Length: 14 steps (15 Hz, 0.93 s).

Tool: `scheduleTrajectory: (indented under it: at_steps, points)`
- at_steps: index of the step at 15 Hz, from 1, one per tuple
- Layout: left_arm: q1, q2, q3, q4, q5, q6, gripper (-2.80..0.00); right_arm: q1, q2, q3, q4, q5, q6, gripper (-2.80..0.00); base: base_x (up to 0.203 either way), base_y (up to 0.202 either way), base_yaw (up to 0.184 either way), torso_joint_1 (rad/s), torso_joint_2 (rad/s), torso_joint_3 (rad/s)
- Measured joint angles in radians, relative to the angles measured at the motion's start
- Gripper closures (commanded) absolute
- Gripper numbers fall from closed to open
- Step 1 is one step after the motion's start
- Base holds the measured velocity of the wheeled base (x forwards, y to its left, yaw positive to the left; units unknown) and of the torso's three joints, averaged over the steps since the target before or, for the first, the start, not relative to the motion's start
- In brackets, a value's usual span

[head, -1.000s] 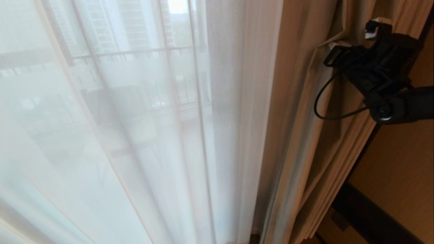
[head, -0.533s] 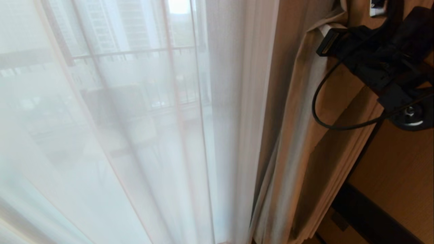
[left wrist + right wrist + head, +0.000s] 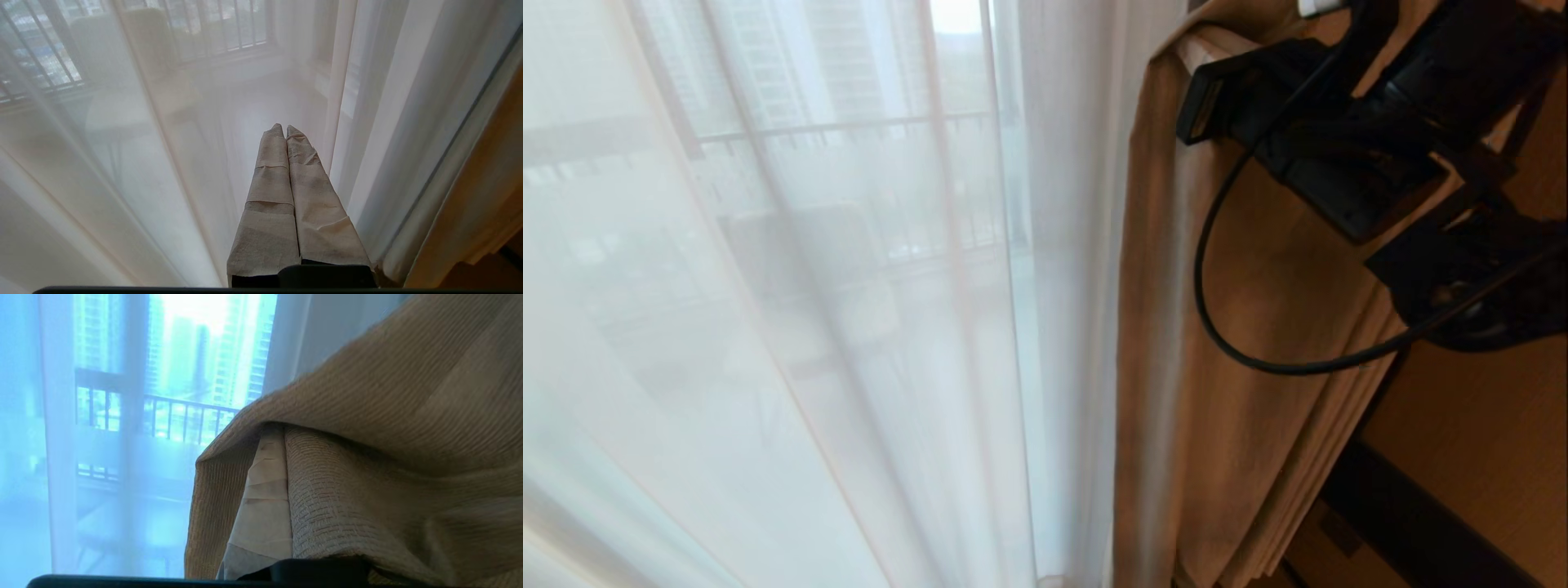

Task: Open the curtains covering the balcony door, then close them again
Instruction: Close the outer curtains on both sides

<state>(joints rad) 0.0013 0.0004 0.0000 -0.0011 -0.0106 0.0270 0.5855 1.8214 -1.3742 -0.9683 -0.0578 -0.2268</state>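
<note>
While the beige curtain (image 3: 1241,343) hangs bunched right of centre beside white sheers (image 3: 849,327) filling the left, my right gripper (image 3: 282,457) clenches its edge at upper right; my left gripper (image 3: 284,134), closed empty, faces the sheers.

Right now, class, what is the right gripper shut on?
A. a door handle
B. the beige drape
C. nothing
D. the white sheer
B: in the right wrist view the right gripper is shut with the beige drape folded over its fingers, and the head view shows that arm at the drape's edge, beside the white sheer.
</note>
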Motion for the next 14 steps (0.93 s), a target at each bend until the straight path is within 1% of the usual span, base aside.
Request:
scheduleTrajectory:
  at_steps: [2,3,7,11,14]
  points:
    - [0.000,0.000,0.000,0.000,0.000,0.000,0.00,0.045,0.047,-0.059,0.004,-0.054,-0.009,0.00,0.000,0.000,0.000,0.000,0.00,0.000]
    - [0.000,0.000,0.000,0.000,0.000,0.000,0.00,0.067,0.073,-0.089,0.005,-0.064,-0.024,0.00,0.000,0.000,0.000,0.000,0.00,0.000]
    - [0.000,0.000,0.000,0.000,0.000,0.000,0.00,0.136,0.169,-0.188,0.016,-0.067,-0.077,0.00,0.000,0.000,0.000,0.000,0.00,0.000]
    - [0.000,0.000,0.000,0.000,0.000,0.000,0.00,0.184,0.248,-0.271,0.045,-0.069,-0.092,0.00,0.000,0.000,0.000,0.000,0.00,0.000]
    - [0.000,0.000,0.000,0.000,0.000,0.000,0.00,0.207,0.288,-0.305,0.049,-0.069,-0.097,0.00,0.000,0.000,0.000,0.000,0.00,0.000]
